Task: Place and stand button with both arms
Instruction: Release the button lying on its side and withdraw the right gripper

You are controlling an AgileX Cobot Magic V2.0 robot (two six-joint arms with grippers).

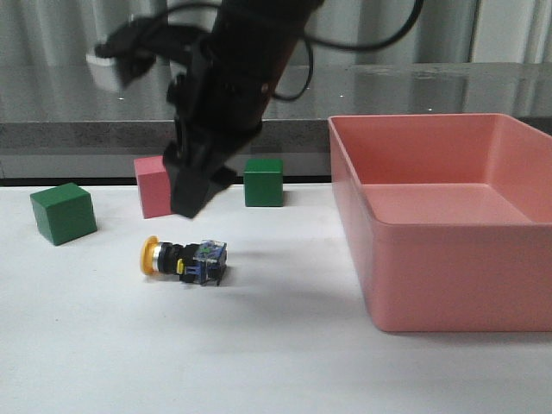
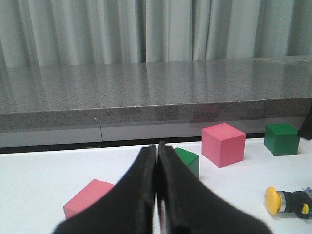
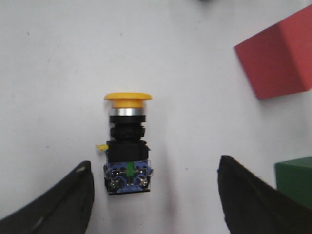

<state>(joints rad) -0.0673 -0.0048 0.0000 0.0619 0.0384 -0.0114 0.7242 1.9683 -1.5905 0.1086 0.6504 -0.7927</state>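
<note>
The button (image 3: 126, 144) lies flat between the right gripper's (image 3: 155, 195) wide-open jaws, untouched.

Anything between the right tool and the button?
Nothing visible. The right tool hangs open above the button, which lies on its side on bare table. The pink cube and green cube sit behind it, off the descent path.

Front view low across table; right wrist close overhead, seemingly; shared button (image 1: 184, 259).
</note>
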